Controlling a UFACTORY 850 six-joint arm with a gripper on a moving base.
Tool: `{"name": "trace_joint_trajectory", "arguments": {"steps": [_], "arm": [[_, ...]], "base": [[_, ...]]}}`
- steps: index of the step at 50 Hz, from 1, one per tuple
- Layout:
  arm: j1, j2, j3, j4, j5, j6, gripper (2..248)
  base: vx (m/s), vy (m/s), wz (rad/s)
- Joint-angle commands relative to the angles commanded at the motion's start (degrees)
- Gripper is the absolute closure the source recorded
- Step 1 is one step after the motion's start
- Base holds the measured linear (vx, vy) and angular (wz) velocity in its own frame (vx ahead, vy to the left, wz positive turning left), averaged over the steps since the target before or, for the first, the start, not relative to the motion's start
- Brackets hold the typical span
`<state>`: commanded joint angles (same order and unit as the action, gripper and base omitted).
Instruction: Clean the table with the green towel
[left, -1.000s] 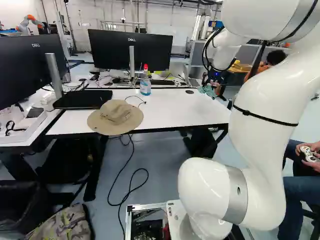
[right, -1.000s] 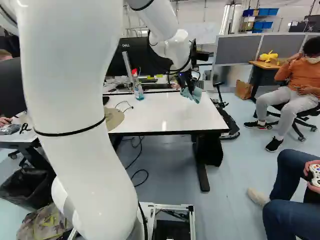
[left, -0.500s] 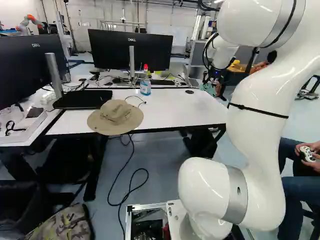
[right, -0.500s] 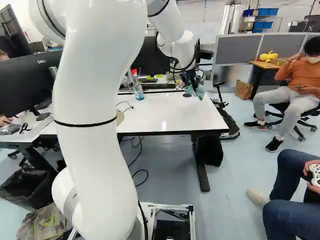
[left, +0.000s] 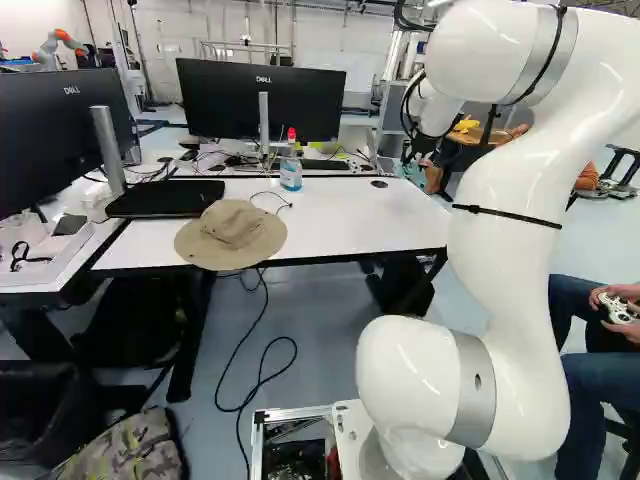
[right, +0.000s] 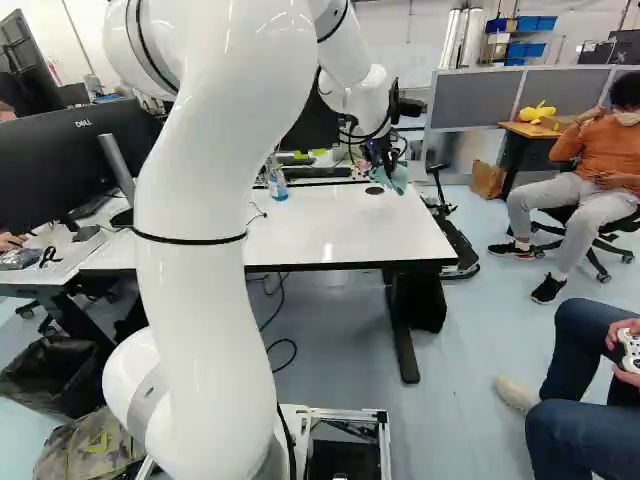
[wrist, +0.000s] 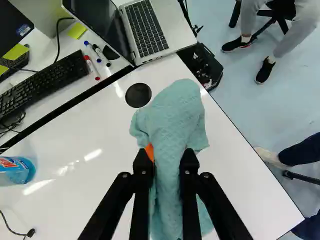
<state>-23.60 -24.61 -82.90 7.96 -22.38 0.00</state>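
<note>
Glossy, smooth white tabletop (left: 350, 215) leading off in the left base view, dark-edged and straight-sided! A floppy tan fabric hat (left: 230, 235) slumps over its near edge, round brim and all, and a clear plastic bottle (left: 291, 170) of blue liquid stands upright beyond, red at the top. My shiny white arm (left: 510, 250) bulges up on the right, all rounded shell, while a thin black cable (left: 265, 365) loops across the floor.

Over to the right base view: there's my black gripper (right: 384, 160), out by the table's far right corner, and the soft green towel (right: 398, 179) hanging from it!

And the wrist view, close in: my two slim, hard fingers have the towel pinched between them, a smooth orange pad (wrist: 149, 151) peeping out at one side. Lovely nubbly weave, bunched into thick folds, spilling ahead of and below my fingertips over the white surface; whether it touches, I can't tell. A flat black disc (wrist: 138, 95) sits just beside the cloth, and a silver laptop (wrist: 145, 27) lies open further ahead.
</note>
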Motion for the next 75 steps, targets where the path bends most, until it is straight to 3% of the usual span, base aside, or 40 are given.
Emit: {"name": "trace_joint_trajectory", "arguments": {"steps": [5,6,10,11,16,17,21,22,26,27,52,75], "arm": [[0.0,0.0,0.0,0.0,0.0,0.0,179],[0.0,0.0,0.0,0.0,0.0,0.0,147],[0.0,0.0,0.0,0.0,0.0,0.0,147],[0.0,0.0,0.0,0.0,0.0,0.0,112],[0.0,0.0,0.0,0.0,0.0,0.0,112],[0.0,0.0,0.0,0.0,0.0,0.0,76],[0.0,0.0,0.0,0.0,0.0,0.0,76],[0.0,0.0,0.0,0.0,0.0,0.0,40],[0.0,0.0,0.0,0.0,0.0,0.0,40],[0.0,0.0,0.0,0.0,0.0,0.0,6],[0.21,0.36,0.68,-0.07,0.63,0.0,3],[1.39,2.38,4.57,-0.47,4.25,0.0,3]], "base": [[0.0,0.0,0.0],[0.0,0.0,0.0],[0.0,0.0,0.0],[0.0,0.0,0.0],[0.0,0.0,0.0],[0.0,0.0,0.0],[0.0,0.0,0.0],[0.0,0.0,0.0],[0.0,0.0,0.0],[0.0,0.0,0.0],[0.0,0.0,0.0],[0.0,0.0,0.0]]}}
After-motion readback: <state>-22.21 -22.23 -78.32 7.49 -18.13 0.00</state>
